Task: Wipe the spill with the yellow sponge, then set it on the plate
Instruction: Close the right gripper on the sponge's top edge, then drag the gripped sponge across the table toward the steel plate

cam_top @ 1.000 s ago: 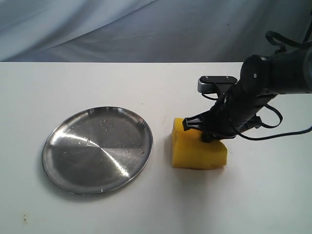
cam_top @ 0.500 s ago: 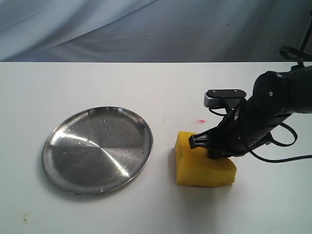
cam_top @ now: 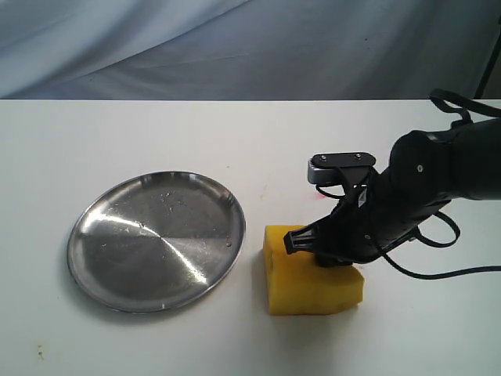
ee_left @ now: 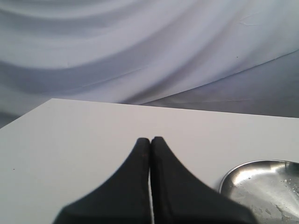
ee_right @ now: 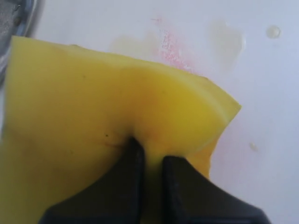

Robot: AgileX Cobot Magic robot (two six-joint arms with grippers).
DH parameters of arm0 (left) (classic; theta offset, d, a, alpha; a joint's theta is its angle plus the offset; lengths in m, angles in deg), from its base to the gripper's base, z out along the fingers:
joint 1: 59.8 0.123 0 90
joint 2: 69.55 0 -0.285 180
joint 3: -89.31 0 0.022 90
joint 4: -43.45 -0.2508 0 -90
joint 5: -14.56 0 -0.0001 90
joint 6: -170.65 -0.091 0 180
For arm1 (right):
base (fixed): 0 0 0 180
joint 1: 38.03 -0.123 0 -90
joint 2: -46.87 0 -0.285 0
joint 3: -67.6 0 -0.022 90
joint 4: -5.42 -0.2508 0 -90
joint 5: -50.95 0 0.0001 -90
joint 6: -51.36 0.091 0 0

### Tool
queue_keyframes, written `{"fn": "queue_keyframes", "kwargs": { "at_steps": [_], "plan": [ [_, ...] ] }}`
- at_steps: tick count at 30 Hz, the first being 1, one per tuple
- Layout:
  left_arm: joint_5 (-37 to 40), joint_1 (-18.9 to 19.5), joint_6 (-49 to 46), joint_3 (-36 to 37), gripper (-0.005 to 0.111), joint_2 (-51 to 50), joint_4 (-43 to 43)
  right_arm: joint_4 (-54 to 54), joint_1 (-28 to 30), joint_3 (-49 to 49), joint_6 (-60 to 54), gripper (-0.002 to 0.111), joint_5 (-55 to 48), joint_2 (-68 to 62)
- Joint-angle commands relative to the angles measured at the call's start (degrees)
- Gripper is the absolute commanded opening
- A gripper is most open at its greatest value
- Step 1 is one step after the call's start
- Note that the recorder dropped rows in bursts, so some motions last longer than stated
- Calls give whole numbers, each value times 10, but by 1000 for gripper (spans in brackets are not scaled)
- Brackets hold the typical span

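- My right fingers (ee_right: 128, 177) pinch into the top of the sponge (ee_right: 70, 102), their tips almost meeting, with a thin fold of yellow foam squeezed between them.
- The foam dimples and creases where my right gripper (ee_right: 148, 151) bites in.
- The sponge (cam_top: 309, 286) sits flat on the table (cam_top: 117, 133), and my right gripper (cam_top: 311, 244) presses on it from above.
- It lies just beside the plate (cam_top: 156, 239), on the side nearest my right arm. A narrow strip of bare table separates it from the rim, so the two do not touch.
- The spill (ee_right: 170, 49) shows as a faint pinkish-red smear with pale amber blotches, on the table just past the sponge's edge on the side away from my wrist.
- A few small pale droplets lie on the table close by.
- A sliver of the plate (ee_right: 14, 14) shows at the corner of my right wrist view, close to the sponge.
- My left fingers (ee_left: 135, 186) are pressed together tip to tip and hold nothing.
- My left gripper (ee_left: 150, 140) is above bare table with the plate (ee_left: 252, 179) near it, off to one side.
- The plate is round, shiny metal, and has nothing on it but some dull specks.
- A grey-blue cloth (cam_top: 235, 47) hangs behind the table, beyond the plate.
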Motion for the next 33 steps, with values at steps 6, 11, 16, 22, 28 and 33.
{"fn": "queue_keyframes", "kwargs": {
  "at_steps": [6,11,16,22,28,33],
  "plan": [
    [-3,-3,2,3,0,2,0,-4,47,-6,-4,0,71,-19],
    [-3,-3,2,3,0,2,0,-4,96,-6,1,0,106,-43],
    [-3,-3,3,3,0,2,0,1,145,0,24,0,119,-43],
    [-3,-3,3,3,0,2,0,51,158,14,46,0,66,-35],
    [-3,-3,2,3,0,2,0,68,145,-11,75,0,41,4],
    [-3,-3,2,3,0,2,0,63,103,-43,75,0,41,44]
  ]
}}
